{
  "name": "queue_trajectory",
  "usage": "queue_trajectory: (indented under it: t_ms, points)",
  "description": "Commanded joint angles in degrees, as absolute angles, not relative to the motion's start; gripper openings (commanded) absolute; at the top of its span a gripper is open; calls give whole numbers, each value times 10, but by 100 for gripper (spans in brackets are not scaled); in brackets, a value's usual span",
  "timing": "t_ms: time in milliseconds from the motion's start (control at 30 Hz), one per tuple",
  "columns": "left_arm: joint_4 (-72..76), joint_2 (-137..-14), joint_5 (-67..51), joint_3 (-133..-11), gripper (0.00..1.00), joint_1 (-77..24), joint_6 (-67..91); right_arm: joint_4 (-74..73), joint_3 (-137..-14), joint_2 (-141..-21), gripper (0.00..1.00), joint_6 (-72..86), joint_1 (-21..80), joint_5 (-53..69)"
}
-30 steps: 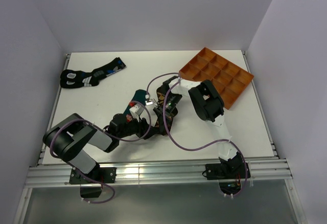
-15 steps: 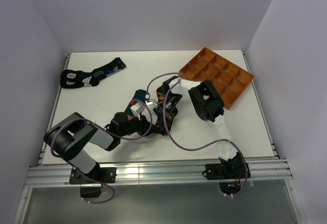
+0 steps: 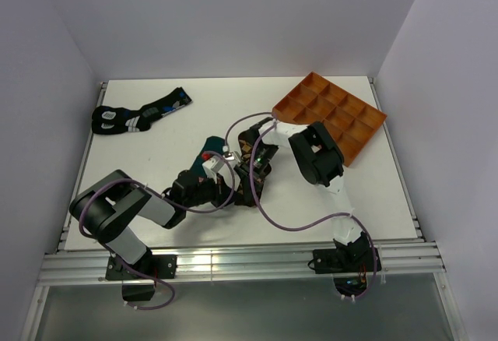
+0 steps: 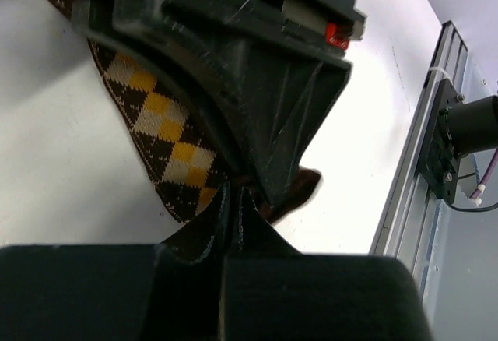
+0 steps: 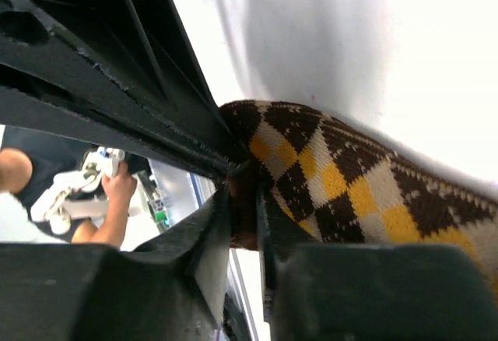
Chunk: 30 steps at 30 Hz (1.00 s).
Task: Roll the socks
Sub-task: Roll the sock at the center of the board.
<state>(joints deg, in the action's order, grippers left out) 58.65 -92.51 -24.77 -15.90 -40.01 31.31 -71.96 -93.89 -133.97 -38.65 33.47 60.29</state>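
Observation:
A brown, yellow and white checkered sock (image 4: 159, 119) lies on the white table between both grippers. My left gripper (image 4: 233, 197) is shut, pinching the sock's edge beside its dark brown end (image 4: 305, 185). From the other side, my right gripper (image 5: 243, 193) is starting to open at that brown end (image 5: 246, 220), with the checkered part (image 5: 350, 185) stretching away to the right. From above, the left gripper (image 3: 226, 188) and right gripper (image 3: 247, 181) meet tip to tip at mid-table and hide this sock. The dark teal-green sock (image 3: 208, 148) with its red figure lies just behind them.
An orange compartment tray (image 3: 331, 115) sits at the back right. A dark patterned pair of socks (image 3: 136, 115) lies at the back left. The right arm's purple cable (image 3: 280, 220) loops over the table near the grippers. A metal rail (image 3: 233, 263) runs along the front edge.
My left gripper has barely moved, but its jaws have come together. The right arm has barely moved.

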Motion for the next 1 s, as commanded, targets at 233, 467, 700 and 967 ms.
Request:
queue_trajectory:
  t_ms: [233,467,700,967]
  points:
    - [539,-919,-204,-179,0,-416,337,-549,-873,-1206,43,-255,330,531]
    - [493,-933,-193,-207,0,-417,346,-485,-824,-1149,54,-226,325,483]
    - [450,-940,-183,-236,0,-419,350,-461,-757,-1107,59,-262,322,456]
    - [439,-954,-172,-248,0,-424,353,-454,-731,-1090,63,-287,325,453]
